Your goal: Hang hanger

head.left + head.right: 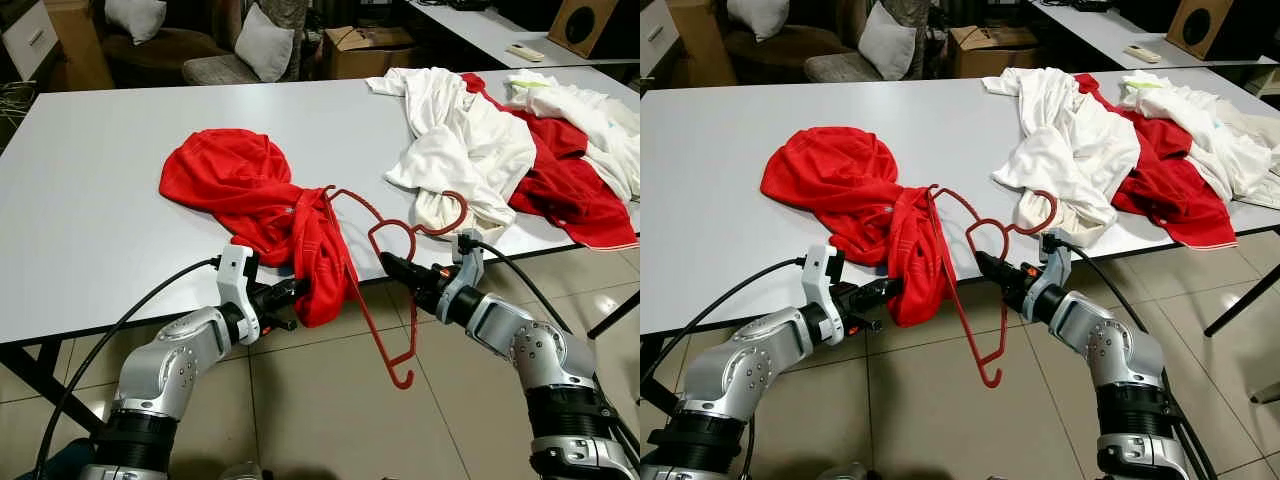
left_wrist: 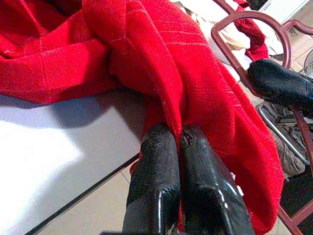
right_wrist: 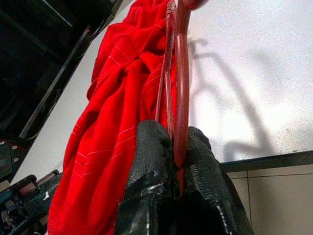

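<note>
A red shirt (image 1: 240,185) lies on the white table (image 1: 90,200), with one end draped over the front edge. My left gripper (image 1: 296,291) is shut on that hanging fold, its fingers (image 2: 166,171) pinching the cloth. A red wire hanger (image 1: 372,270) is held beside the shirt and slants down past the table edge, hook end (image 1: 440,215) up near the white clothes. My right gripper (image 1: 388,264) is shut on the hanger's wire (image 3: 180,88), just below the table edge.
A heap of white and red clothes (image 1: 520,150) covers the table's right part. A black table leg (image 1: 615,315) stands on the tiled floor at right. Behind the table are a chair with cushions (image 1: 250,45) and a cardboard box (image 1: 365,50).
</note>
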Controlling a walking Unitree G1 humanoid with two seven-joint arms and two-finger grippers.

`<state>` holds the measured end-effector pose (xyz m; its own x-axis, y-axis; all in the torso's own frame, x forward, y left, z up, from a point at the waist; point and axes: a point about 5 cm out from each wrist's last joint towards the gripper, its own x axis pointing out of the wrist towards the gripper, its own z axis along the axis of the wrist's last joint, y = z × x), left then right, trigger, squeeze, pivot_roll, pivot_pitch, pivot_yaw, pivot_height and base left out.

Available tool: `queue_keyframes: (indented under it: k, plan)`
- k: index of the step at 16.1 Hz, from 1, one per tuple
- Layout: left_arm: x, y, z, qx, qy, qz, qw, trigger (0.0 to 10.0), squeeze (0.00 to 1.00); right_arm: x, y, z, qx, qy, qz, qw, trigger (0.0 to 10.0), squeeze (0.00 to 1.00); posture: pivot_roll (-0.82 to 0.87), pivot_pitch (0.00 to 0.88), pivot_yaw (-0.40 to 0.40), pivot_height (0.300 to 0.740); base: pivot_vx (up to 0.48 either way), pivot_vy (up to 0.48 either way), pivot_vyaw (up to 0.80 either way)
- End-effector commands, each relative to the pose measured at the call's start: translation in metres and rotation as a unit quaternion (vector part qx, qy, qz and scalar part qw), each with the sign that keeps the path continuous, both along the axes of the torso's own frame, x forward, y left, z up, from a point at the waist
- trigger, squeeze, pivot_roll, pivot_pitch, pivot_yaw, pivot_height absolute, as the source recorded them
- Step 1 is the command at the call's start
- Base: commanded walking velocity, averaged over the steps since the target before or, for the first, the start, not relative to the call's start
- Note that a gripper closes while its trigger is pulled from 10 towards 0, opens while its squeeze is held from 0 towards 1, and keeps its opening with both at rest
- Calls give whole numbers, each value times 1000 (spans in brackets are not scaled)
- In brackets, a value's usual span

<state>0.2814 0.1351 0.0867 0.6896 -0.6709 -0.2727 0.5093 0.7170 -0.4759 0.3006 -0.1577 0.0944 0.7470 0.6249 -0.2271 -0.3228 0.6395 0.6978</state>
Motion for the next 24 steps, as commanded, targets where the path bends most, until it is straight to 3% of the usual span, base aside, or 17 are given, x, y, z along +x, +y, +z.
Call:
queue_keyframes:
  k: [1, 7, 8, 9, 10, 16, 18, 20, 21, 22, 23, 24]
  plan:
    - [4, 0, 7, 4, -17, 4, 1000, 0, 0, 1, -3, 3, 1, -6, -7, 1000, 10000, 0, -87, 0, 6, 740, 0, 0, 0]
    - [4, 1, 8, 8, -22, 11, 1000, 0, 0, 1, -3, 3, 1, -6, -8, 1000, 10000, 0, -87, 0, 6, 740, 0, 0, 0]
    - [19, 22, 43, 68, -104, 38, 992, 0, 0, 8, 0, 8, 16, -20, -27, 999, 10000, 0, -60, 0, 13, 740, 0, 0, 0]
    - [32, 45, 94, 139, -210, 74, 965, 0, 0, 14, 6, 11, 34, -35, -48, 998, 10000, 0, -56, 0, 16, 740, 0, 0, 0]
    - [33, 50, 106, 152, -232, 81, 957, 0, 0, 15, 7, 11, 37, -37, -52, 997, 10000, 0, -56, 0, 16, 740, 0, 0, 0]
    - [32, 44, 102, 164, -232, 61, 957, 0, 0, 15, 8, 12, 46, -35, -57, 997, 10000, 0, -58, 0, 19, 740, 0, 0, 0]
    - [32, 42, 108, 199, -259, 41, 944, 0, 0, 13, 13, 14, 64, -29, -39, 997, 10000, 0, -44, 0, 15, 740, 0, 0, 0]
    - [31, 46, 111, 261, -280, 37, 923, 0, 0, -8, 13, 20, 60, -64, 49, 995, 10000, 0, -30, 0, 9, 740, 0, 0, 0]
    - [31, 46, 111, 261, -280, 37, 923, 0, 0, -8, 13, 20, 60, -64, 49, 995, 10000, 0, -30, 0, 9, 740, 0, 0, 0]
    - [31, 47, 118, 291, -312, 47, 903, 0, 0, -24, -1, 31, 77, -91, 89, 989, 10000, 0, -28, 0, 2, 740, 0, 0, 0]
    - [31, 47, 123, 300, -331, 48, 893, 0, 0, -34, -8, 34, 79, -96, 111, 986, 10000, 0, -30, 0, -1, 740, 0, 0, 0]
    - [29, 43, 136, 316, -379, 32, 869, 0, 0, -50, -18, 31, 65, -75, 145, 984, 10000, 0, -37, 0, -9, 740, 0, 0, 0]
